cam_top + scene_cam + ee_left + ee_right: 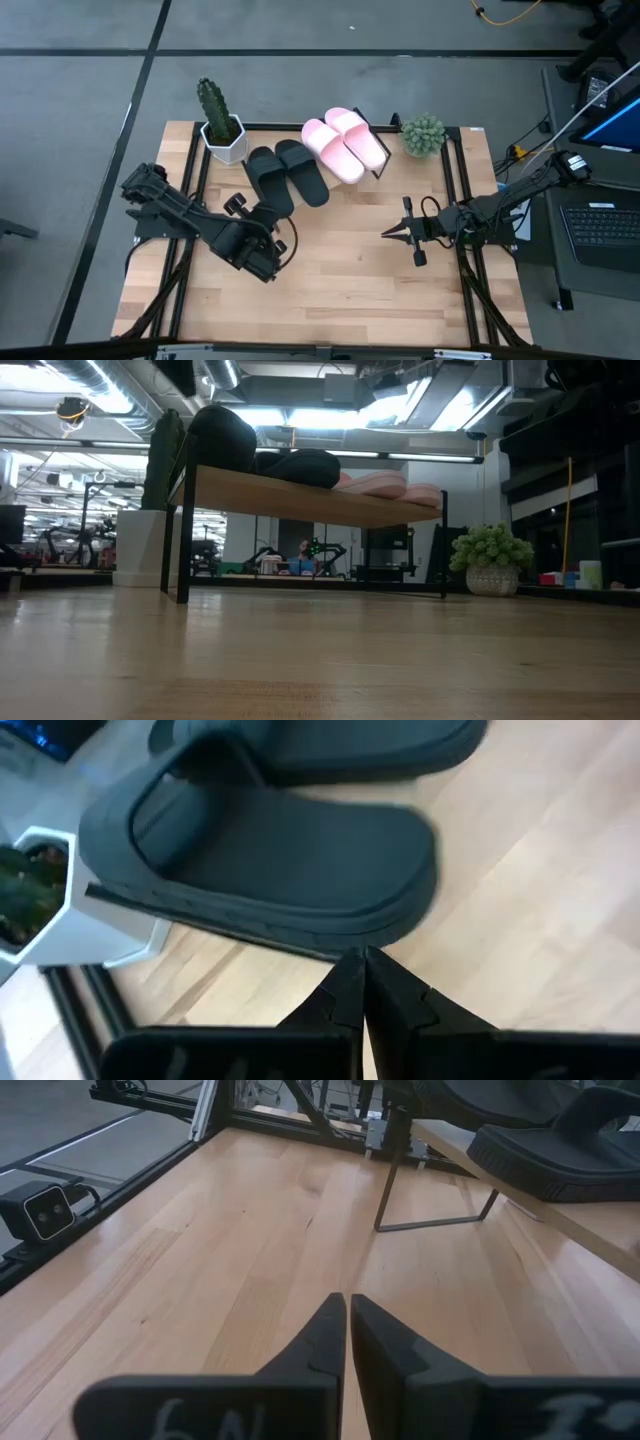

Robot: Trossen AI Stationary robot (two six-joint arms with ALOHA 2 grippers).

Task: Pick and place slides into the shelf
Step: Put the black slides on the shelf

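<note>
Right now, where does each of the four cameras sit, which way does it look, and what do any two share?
High view: overhead, straight down on the table, both arms, all four slides.
Low view: at tabletop height, level under the shelf; parts of both arms show.
Left wrist view: on the left arm, past its shut fingers at a black slide.
Right wrist view: on the right arm, past its shut fingers across bare wood.
Shared: the high and left wrist views both show the cactus pot.
</note>
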